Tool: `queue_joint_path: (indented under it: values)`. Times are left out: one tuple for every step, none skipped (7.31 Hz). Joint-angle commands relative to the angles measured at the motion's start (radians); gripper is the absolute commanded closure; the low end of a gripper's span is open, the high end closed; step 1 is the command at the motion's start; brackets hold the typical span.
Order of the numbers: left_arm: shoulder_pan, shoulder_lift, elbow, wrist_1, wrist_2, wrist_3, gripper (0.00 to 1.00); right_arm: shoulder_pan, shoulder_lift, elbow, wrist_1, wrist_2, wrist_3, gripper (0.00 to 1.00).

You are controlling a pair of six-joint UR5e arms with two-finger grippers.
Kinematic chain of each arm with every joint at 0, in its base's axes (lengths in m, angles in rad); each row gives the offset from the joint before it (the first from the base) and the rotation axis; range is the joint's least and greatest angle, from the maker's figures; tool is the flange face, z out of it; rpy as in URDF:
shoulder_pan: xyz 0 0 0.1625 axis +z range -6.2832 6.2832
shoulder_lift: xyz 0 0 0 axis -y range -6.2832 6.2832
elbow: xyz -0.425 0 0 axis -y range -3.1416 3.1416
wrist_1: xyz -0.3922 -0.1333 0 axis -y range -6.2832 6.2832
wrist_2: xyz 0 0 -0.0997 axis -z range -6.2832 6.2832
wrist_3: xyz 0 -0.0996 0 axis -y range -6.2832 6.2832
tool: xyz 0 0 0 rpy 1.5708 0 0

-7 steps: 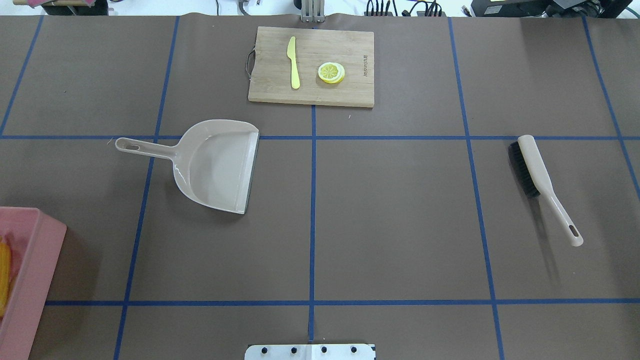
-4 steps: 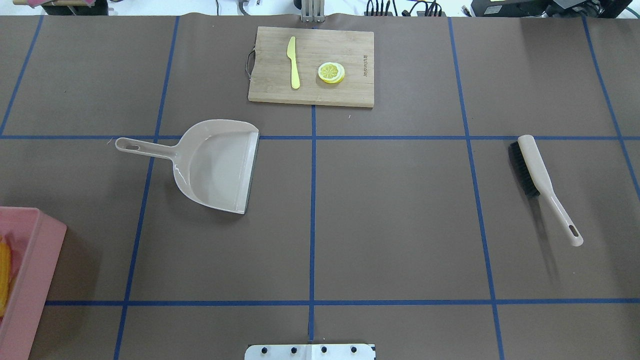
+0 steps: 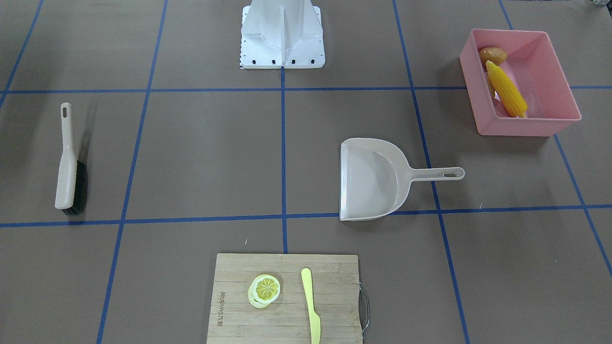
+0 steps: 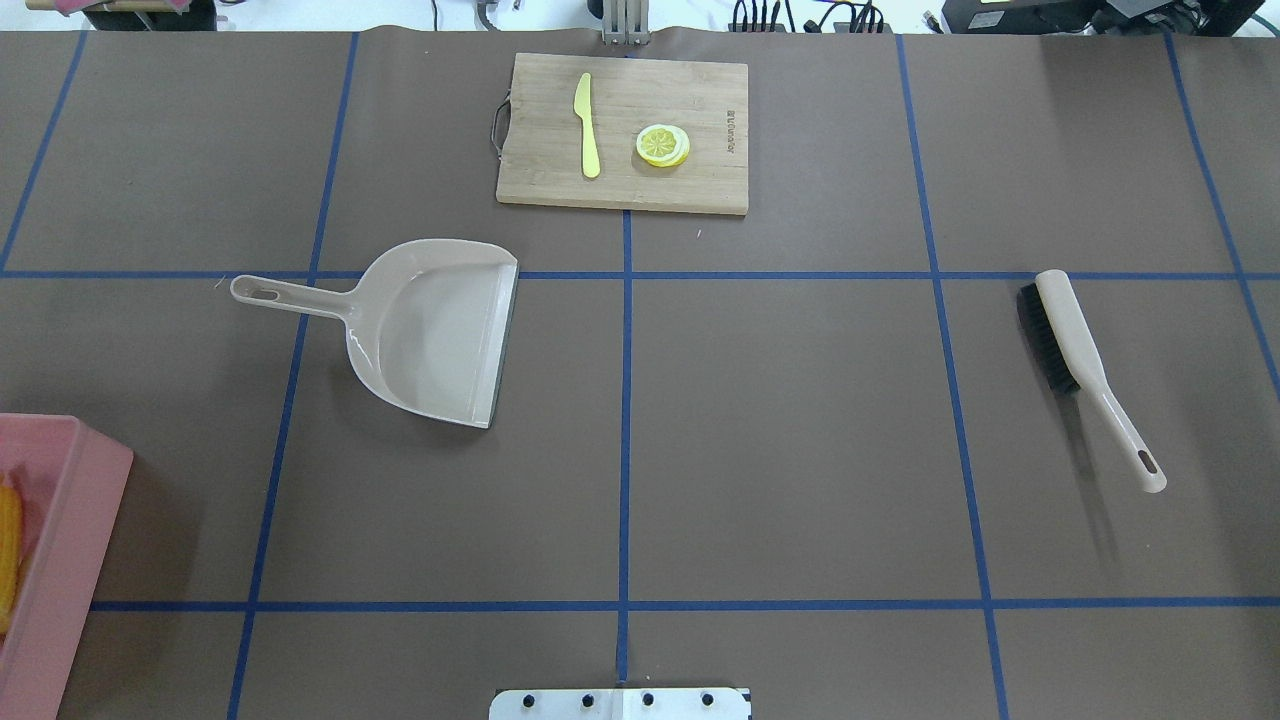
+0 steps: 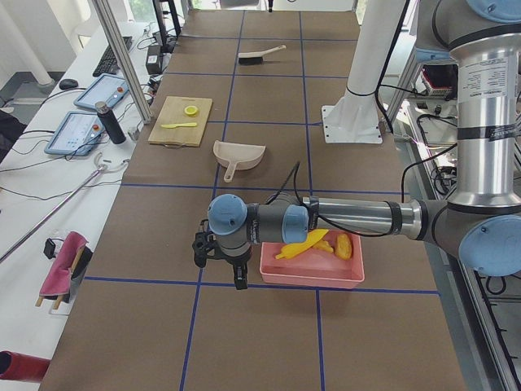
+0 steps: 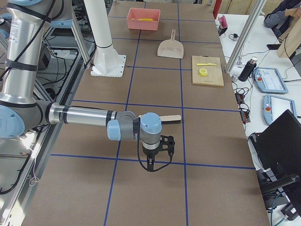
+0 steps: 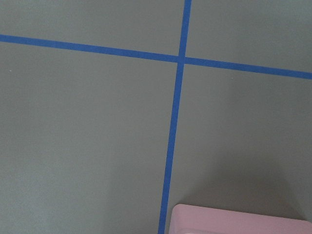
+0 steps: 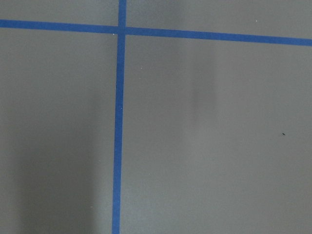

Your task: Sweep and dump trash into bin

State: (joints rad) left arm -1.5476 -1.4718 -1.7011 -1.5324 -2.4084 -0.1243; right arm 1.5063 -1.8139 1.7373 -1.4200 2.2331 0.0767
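Corn cob, potato lie in pink bin; dustpan, brush flat on table. Left gripper hangs beside bin, right gripper over table; finger spread of both unreadable.

Bin cut off by the overhead view's left edge; corn cob inside it partly shown. Left gripper beside the bin, right gripper: opening indiscernible.

Bright, even light; soft shadows; sharp.
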Motion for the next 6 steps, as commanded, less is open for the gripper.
queue_joint_path:
  values:
    - [0.0, 0.001, 0.0, 0.0, 0.0, 0.0, 0.01, 0.0, 0.002, 0.002, 0.001, 0.0, 0.0, 0.0]
    - [0.0, 0.001, 0.0, 0.0, 0.0, 0.0, 0.01, 0.0, 0.001, 0.001, 0.0, -0.001, 0.0, 0.0]
    - [0.0, 0.001, -0.002, 0.0, 0.0, 0.002, 0.01, 0.0, 0.001, 0.001, 0.001, -0.003, 0.0, 0.0]
    - [0.0, 0.001, -0.002, 0.0, 0.0, 0.002, 0.01, 0.0, 0.001, 0.001, 0.001, -0.004, 0.0, 0.0]
    - [-0.002, -0.002, -0.002, 0.0, 0.002, 0.003, 0.01, 0.0, 0.001, 0.001, 0.0, -0.004, 0.0, 0.0]
    - [-0.003, 0.001, -0.008, 0.002, 0.003, 0.003, 0.01, 0.0, 0.002, 0.001, 0.001, -0.004, 0.0, 0.0]
